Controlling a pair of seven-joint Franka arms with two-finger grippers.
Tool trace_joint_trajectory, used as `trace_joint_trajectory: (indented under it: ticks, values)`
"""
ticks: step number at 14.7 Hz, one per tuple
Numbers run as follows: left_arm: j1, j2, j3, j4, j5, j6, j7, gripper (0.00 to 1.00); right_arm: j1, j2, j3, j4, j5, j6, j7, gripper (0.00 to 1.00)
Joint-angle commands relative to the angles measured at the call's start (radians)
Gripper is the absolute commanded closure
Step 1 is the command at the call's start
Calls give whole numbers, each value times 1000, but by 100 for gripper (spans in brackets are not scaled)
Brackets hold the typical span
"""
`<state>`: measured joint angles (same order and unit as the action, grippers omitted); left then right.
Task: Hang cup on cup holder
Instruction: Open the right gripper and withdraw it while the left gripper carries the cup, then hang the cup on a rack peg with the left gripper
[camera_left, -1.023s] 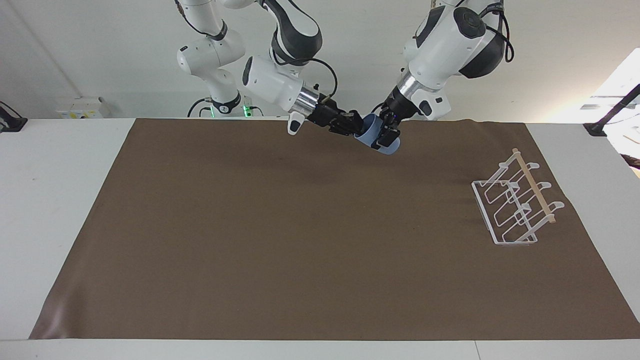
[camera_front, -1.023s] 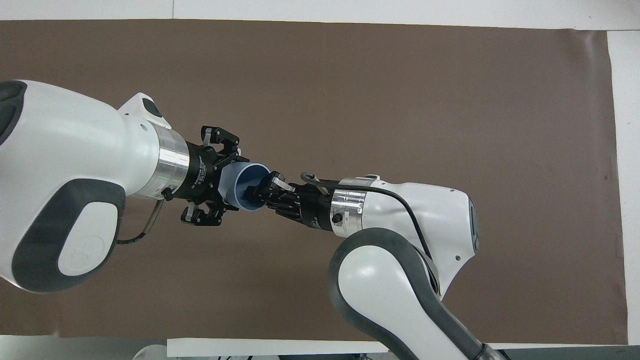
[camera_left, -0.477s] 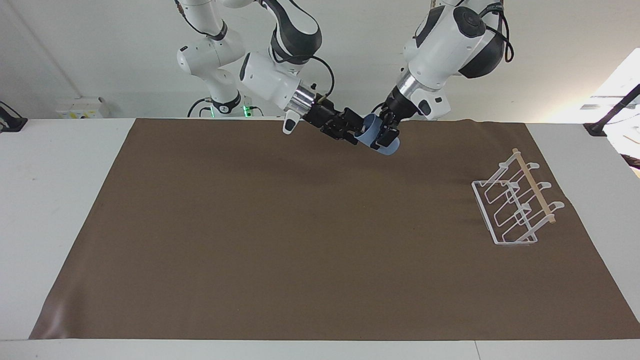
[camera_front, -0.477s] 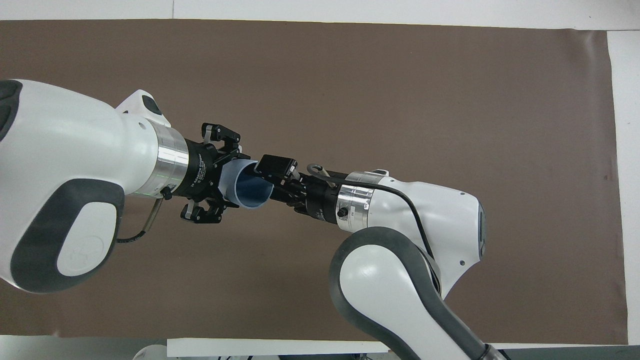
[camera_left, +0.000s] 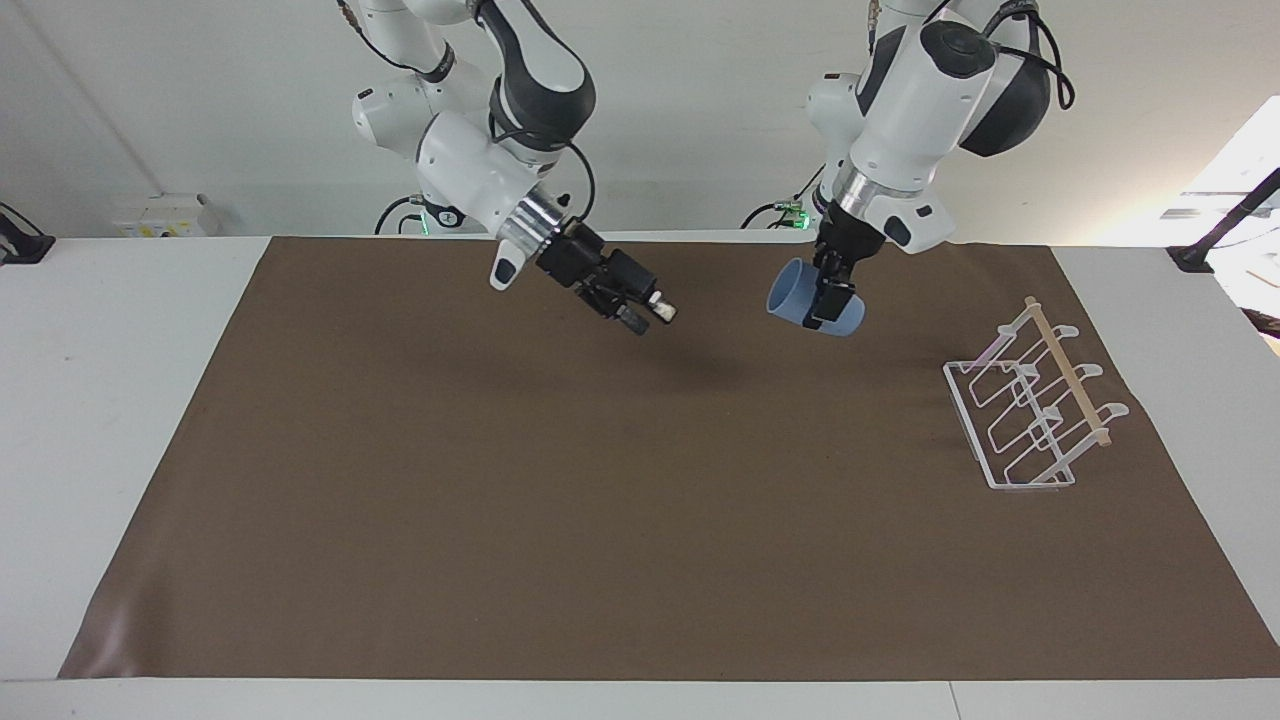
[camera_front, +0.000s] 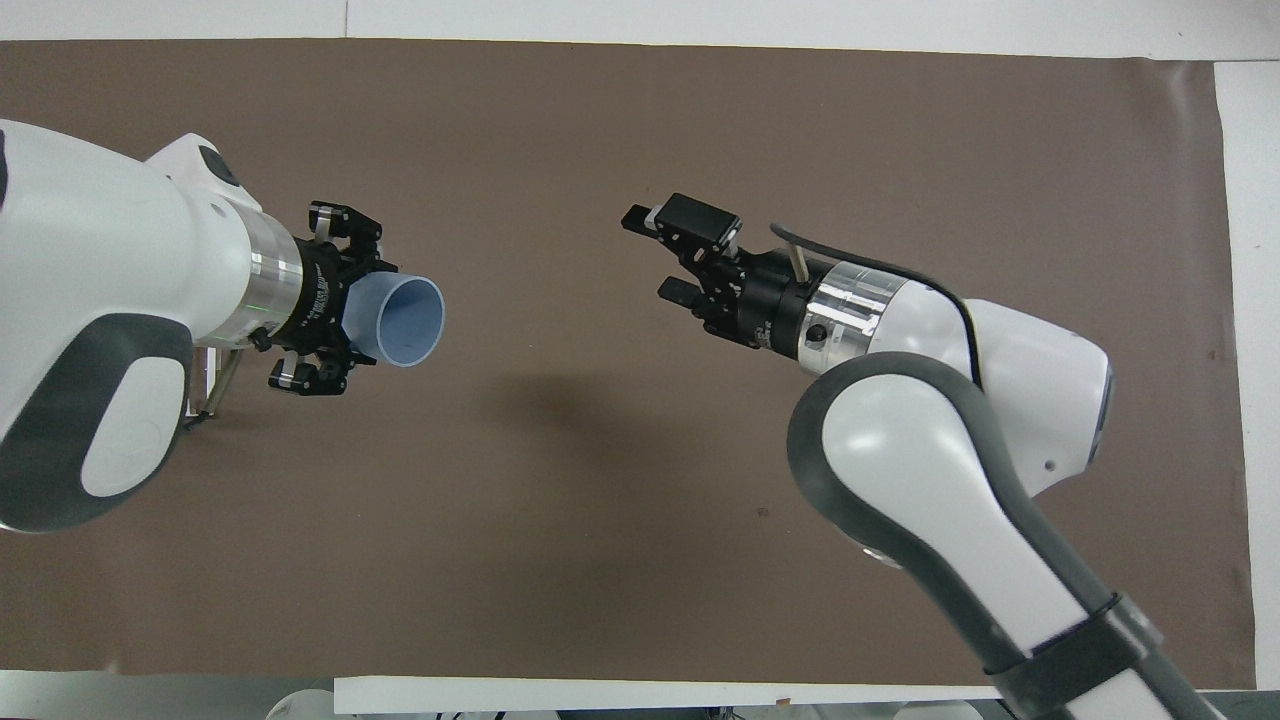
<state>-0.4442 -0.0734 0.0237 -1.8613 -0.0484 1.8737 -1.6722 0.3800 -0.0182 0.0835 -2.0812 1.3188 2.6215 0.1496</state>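
Observation:
The light-blue cup (camera_left: 806, 296) lies on its side in the air, held in my left gripper (camera_left: 827, 300) over the mat. In the overhead view the cup (camera_front: 405, 320) has its open mouth turned toward the right arm, and the left gripper (camera_front: 340, 300) is shut around its base end. My right gripper (camera_left: 645, 314) is open and empty over the mat, apart from the cup; it also shows in the overhead view (camera_front: 652, 255). The white wire cup holder (camera_left: 1035, 412) with its wooden rod stands at the left arm's end of the table. It is hidden in the overhead view.
A brown mat (camera_left: 600, 500) covers most of the white table (camera_left: 120, 400). Only the cup holder stands on it.
The right gripper has let go of the cup and drawn back toward its own end. The left gripper has carried the cup toward the cup holder's end.

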Motion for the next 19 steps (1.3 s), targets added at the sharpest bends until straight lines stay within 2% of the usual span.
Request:
trace_joint_trajectory:
  ticks: [1,4,7,8,9,12,14,16,17,19]
  values:
    - [35,-5,-4,4,183,-24,44,100,-111,6,9,36,-184,-148,-22,0]
    - [51,0,-4,-10,457,-64,118,100,-246,10,10,87,-636,-347,-39,0]
    - [48,95,-4,-13,776,-108,114,100,-347,12,7,162,-962,-536,-62,0]
    - [45,115,-4,-12,899,-128,114,100,-374,1,5,176,-1104,-581,-64,0]
    - [47,127,-4,-12,986,-149,111,100,-395,-9,5,196,-1183,-636,-64,0]
    - [38,196,-4,-13,1241,-224,53,100,-458,-19,-2,285,-1265,-835,-62,0]
    - [6,240,-4,-10,1341,-278,-6,100,-507,-19,-5,352,-1305,-932,-64,0]
    - [-1,312,-4,-12,1464,-353,-124,100,-538,-17,-5,409,-1328,-1023,-82,0]
    - [-1,372,-4,-6,1527,-393,-173,100,-543,-19,-5,423,-1336,-1049,-93,0]
    - [-2,415,-4,-3,1564,-438,-243,100,-540,-19,-4,443,-1356,-1095,-102,0]
